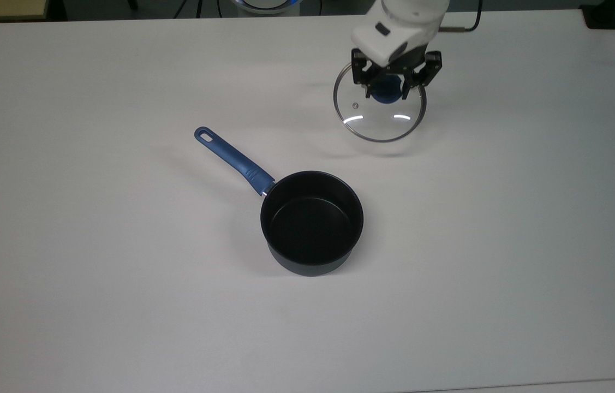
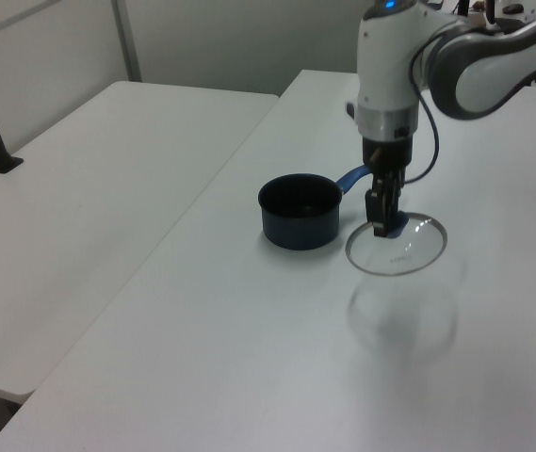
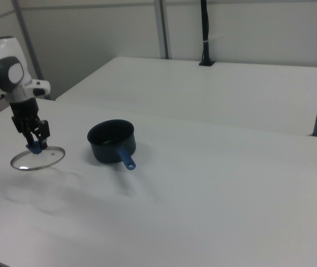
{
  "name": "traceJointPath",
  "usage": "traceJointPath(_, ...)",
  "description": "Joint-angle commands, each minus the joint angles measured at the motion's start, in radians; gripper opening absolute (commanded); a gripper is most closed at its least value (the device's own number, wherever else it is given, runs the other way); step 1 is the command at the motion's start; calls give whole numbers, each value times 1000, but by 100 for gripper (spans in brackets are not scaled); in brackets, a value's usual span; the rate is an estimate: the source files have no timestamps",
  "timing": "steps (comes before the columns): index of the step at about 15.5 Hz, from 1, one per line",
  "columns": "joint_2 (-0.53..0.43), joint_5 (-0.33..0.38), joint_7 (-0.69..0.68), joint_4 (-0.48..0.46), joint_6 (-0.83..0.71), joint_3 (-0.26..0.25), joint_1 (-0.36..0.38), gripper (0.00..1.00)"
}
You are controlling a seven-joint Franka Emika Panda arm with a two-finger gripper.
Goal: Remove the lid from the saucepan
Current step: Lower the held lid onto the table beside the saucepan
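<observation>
Top view is showing me the gripper (image 1: 389, 87) clamping the blue knob of the lid (image 1: 379, 117), hanging above the table (image 1: 121, 300) well apart from the open saucepan (image 1: 311, 221), so I am planning a slow, level descent before letting go.

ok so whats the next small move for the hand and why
Probably lower straight down and set the lid on the table. The hand holds it by its blue knob, clear of the open saucepan, and the shadow beneath it in the left view suggests it hangs above the surface.
</observation>
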Motion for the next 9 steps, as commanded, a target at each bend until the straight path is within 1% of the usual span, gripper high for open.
traceJointPath(1,56,-40,15,-10,46,-3,24,46)
traceJointPath(3,88,-73,41,-10,63,-3,33,46)
traceJointPath(5,107,-78,44,-12,74,-3,35,46)
traceJointPath(9,113,-87,42,-44,85,-3,35,46)
